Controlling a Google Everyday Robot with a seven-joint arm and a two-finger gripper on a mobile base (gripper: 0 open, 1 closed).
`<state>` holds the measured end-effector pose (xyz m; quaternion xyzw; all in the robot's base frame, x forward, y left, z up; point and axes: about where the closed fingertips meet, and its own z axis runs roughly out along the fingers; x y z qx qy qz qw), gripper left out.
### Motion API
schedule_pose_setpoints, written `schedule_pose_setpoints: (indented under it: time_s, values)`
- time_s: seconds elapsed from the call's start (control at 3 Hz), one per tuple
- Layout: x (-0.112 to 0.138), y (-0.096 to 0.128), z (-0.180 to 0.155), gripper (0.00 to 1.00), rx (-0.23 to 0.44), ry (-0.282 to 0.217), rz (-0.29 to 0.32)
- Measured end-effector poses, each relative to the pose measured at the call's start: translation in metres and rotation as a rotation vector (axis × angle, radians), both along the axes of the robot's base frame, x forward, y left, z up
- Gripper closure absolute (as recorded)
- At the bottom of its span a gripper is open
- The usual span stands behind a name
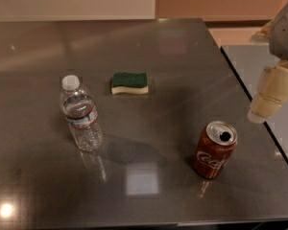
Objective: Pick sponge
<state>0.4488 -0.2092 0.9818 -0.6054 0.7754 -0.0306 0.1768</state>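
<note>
The sponge (129, 83) lies flat on the dark grey table (182, 61), a little back of the middle, its dark green scrub top up and pale yellow foam facing me. My gripper (271, 97) hangs at the far right edge of the view, over the table's right edge, well to the right of the sponge and apart from it. It holds nothing that I can see.
A clear water bottle (80, 114) with a white cap stands upright left of the sponge and nearer to me. An opened red cola can (214, 149) stands at the front right, just below and left of the gripper. A second grey surface (278, 128) lies right of the table.
</note>
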Motion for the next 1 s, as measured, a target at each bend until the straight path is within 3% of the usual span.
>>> schedule_pose_setpoints:
  time_s: [0.67, 1.0]
  values:
    - [0.053, 0.047, 0.014, 0.00, 0.124, -0.038, 0.101]
    - [0.075, 0.088, 0.009, 0.00, 0.196, -0.034, 0.169]
